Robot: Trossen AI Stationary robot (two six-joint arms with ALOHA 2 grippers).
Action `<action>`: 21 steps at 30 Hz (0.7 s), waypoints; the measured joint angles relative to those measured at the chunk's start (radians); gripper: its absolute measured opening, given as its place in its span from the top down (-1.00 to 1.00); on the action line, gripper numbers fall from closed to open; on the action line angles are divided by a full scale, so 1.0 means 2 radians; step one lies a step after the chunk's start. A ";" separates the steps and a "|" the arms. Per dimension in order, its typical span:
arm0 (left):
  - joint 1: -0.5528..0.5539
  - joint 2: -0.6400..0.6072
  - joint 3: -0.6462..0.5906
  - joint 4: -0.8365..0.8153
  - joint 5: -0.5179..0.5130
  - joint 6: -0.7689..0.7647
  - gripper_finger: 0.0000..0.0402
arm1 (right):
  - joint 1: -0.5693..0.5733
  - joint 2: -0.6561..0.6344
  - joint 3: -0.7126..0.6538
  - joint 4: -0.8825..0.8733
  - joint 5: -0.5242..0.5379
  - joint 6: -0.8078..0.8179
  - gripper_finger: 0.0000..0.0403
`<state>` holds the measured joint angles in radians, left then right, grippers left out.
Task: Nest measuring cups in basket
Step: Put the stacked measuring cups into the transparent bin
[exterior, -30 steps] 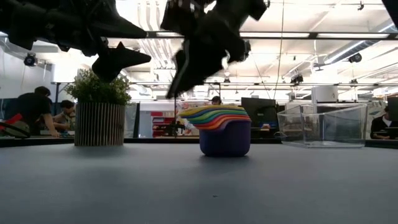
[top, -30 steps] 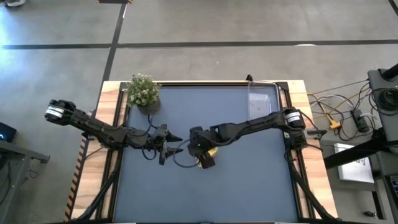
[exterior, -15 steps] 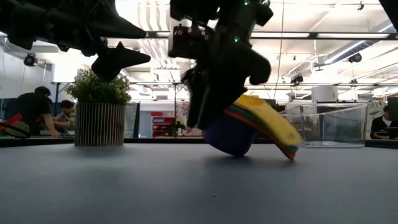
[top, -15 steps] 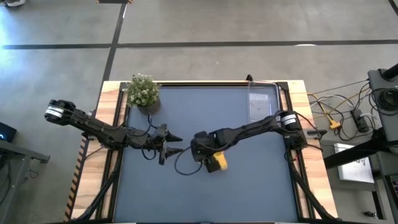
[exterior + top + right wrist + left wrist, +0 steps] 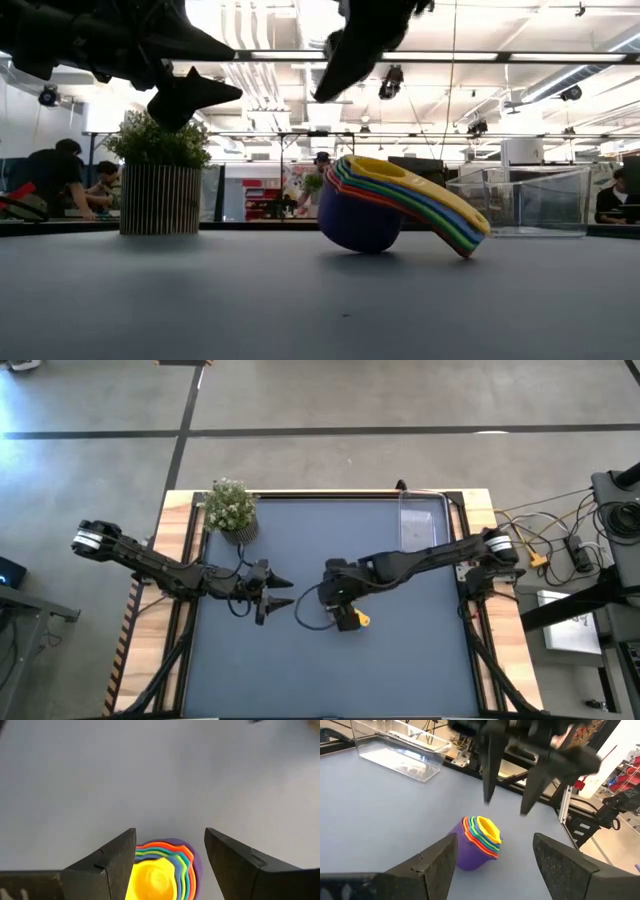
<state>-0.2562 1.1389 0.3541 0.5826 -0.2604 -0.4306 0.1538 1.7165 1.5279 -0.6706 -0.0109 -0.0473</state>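
Observation:
The measuring cups [image 5: 400, 205] sit nested in one stack, purple outermost and yellow innermost. The stack lies tipped, resting on the purple cup's rounded side, with the handle ends [image 5: 468, 238] touching the table. It also shows in the high view [image 5: 350, 619], the left wrist view [image 5: 478, 840] and the right wrist view [image 5: 161, 870]. My right gripper [image 5: 170, 855] hangs open above the stack [image 5: 350, 50], touching nothing. My left gripper [image 5: 283, 592] hovers open to the stack's left [image 5: 495, 870]. The clear basket [image 5: 420, 525] stands at the far right [image 5: 515, 200].
A potted plant [image 5: 230, 508] stands at the table's far left corner [image 5: 160, 185]. Bare blue tabletop [image 5: 400, 660] spreads on the near side of the stack. People sit in the room beyond the table [image 5: 55, 180].
The stack stood upright a second ago. My right gripper came down against it, and the stack tipped over with its handles dropping onto the table and shifted slightly toward the near edge. The right gripper has since risen clear of it. The left arm kept still.

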 joint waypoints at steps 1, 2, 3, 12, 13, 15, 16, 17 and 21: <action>0.000 0.000 0.000 -0.001 0.000 0.000 -0.20 | 0.003 -0.010 -0.006 0.002 0.010 0.019 -0.12; 0.000 0.000 0.000 -0.001 0.000 0.000 -0.20 | 0.007 -0.020 -0.015 0.003 0.024 0.039 -0.12; 0.000 0.000 -0.001 -0.001 0.000 0.000 -0.20 | 0.012 -0.029 -0.028 0.004 0.039 0.056 -0.12; 0.000 0.001 -0.001 0.000 0.000 0.000 -0.20 | 0.067 -0.115 -0.168 0.038 0.163 0.220 -0.12; 0.000 0.001 -0.001 0.000 0.000 0.000 -0.20 | 0.074 -0.123 -0.186 0.053 0.174 0.239 -0.12; 0.000 0.001 -0.001 0.000 0.000 0.000 -0.20 | 0.086 -0.136 -0.224 0.087 0.192 0.278 -0.12; 0.000 0.001 -0.001 0.000 0.000 0.000 -0.20 | 0.091 -0.140 -0.240 0.102 0.199 0.301 -0.12; 0.000 0.001 -0.001 0.000 0.000 0.000 -0.20 | 0.095 -0.144 -0.256 0.115 0.201 0.321 -0.13; 0.000 0.001 -0.001 0.000 0.000 -0.001 -0.20 | 0.100 -0.148 -0.301 0.155 0.202 0.360 -0.18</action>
<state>-0.2562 1.1404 0.3531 0.5831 -0.2596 -0.4316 0.3538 1.4212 0.9258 -0.3596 0.3939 0.6719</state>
